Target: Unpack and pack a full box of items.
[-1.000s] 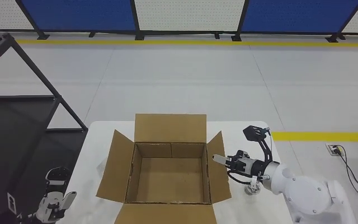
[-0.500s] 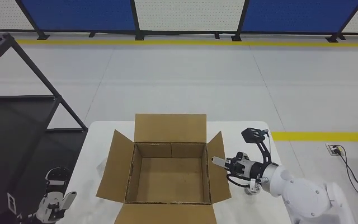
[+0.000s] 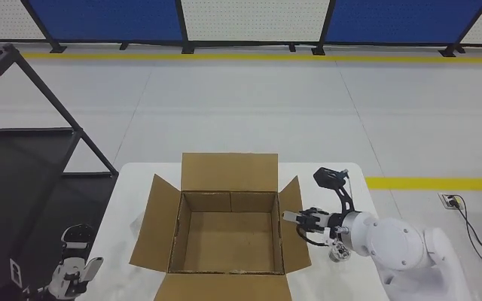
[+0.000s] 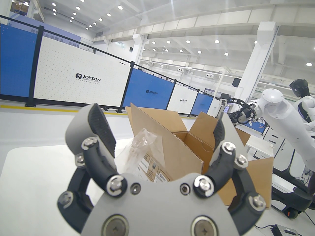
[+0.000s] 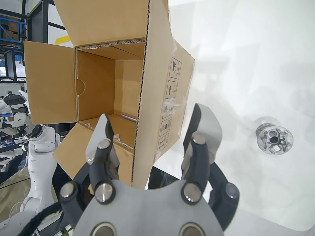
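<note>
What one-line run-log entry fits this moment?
box: open | right gripper: open, astride flap | left gripper: open | metal part: on table

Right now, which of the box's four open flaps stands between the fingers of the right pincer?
The side flap nearest the round metal part: the open right pincer straddles its edge. The other three stand free of it.

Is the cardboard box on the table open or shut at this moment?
Open. In the top view all four flaps of the cardboard box splay outward, and its bare inside floor is exposed.
</note>
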{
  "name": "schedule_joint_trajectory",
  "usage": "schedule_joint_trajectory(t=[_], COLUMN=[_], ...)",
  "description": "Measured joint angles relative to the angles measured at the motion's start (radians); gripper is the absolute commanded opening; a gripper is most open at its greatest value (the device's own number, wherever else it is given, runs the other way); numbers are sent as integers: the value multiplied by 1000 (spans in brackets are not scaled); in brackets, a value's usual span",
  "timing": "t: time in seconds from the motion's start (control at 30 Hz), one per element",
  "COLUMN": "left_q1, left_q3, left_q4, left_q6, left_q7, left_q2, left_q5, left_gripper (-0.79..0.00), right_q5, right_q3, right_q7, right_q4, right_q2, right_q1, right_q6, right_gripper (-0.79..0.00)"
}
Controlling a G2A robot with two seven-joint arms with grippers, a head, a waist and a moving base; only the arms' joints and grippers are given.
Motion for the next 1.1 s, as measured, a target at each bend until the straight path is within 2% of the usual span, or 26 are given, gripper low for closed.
schedule_joint_trajectory(t=[0.2, 0.63, 0.83, 1.1], left_q1=[0, 0, 0, 0], left_q3=[0, 0, 0, 0], left_q4=[0, 0, 0, 0], left_q6=[0, 0, 0, 0], left_q7=[0, 0, 0, 0], left_q2=[0, 0, 0, 0], left_q5=[0, 0, 0, 0], left_gripper=[0, 0, 0, 0], right_q5=[93, 116, 261, 456], right_q3=[-9, -14, -18, -90], right_q7=[-18, -45, -85, -181], right_q4=[67, 76, 151, 246], right_q2=[5, 7, 6, 38], right_q1=[33, 33, 69, 160], right_q6=[16, 30, 83, 179], right_gripper=[-785, -785, -785, -785])
